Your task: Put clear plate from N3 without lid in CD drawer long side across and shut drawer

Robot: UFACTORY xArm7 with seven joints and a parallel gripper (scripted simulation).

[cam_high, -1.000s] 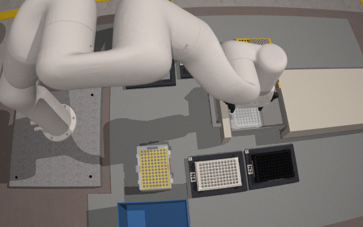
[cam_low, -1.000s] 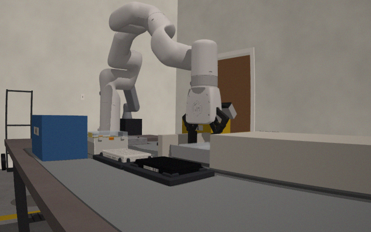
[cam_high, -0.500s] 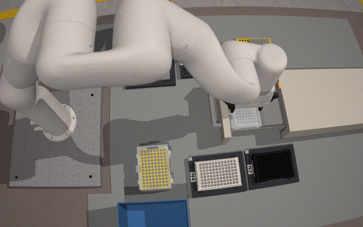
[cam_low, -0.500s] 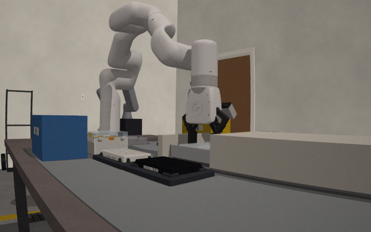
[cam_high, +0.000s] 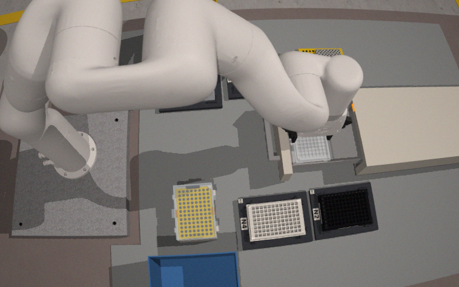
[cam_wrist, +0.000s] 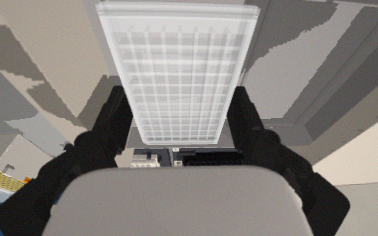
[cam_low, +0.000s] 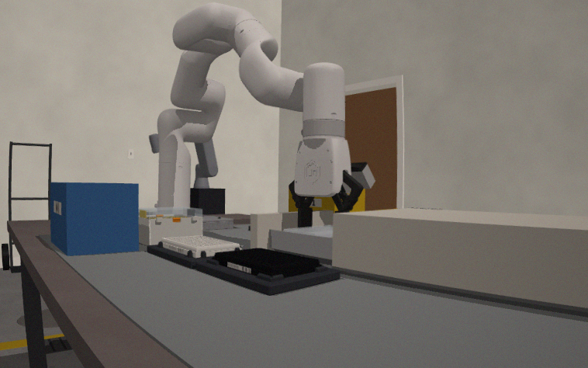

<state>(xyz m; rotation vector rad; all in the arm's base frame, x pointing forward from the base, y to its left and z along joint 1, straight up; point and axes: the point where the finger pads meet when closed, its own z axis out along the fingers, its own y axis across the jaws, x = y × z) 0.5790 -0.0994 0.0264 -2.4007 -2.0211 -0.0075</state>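
My gripper (cam_wrist: 180,99) is shut on the clear plate (cam_wrist: 177,75), with one finger on each long side. In the top view, the gripper (cam_high: 310,137) holds the plate (cam_high: 311,149) low inside the open drawer (cam_high: 341,148) of cooler CD (cam_high: 416,128). The plate is right way up, has no lid, and its long side runs across the drawer. I cannot tell whether it touches the drawer's floor. In the side view, the fingers (cam_low: 323,207) reach down behind the drawer's wall. The amber lamp (cam_high: 352,106) is lit.
The drawer's front panel (cam_high: 285,160) faces the arm's base. Nest N4 (cam_high: 275,219) holds a white plate and nest N2 (cam_high: 343,210) a black one. The tip box (cam_high: 194,212) and blue bin (cam_high: 194,269) stand in front. A yellow box with a grid of holes (cam_high: 320,51) stands behind the wrist.
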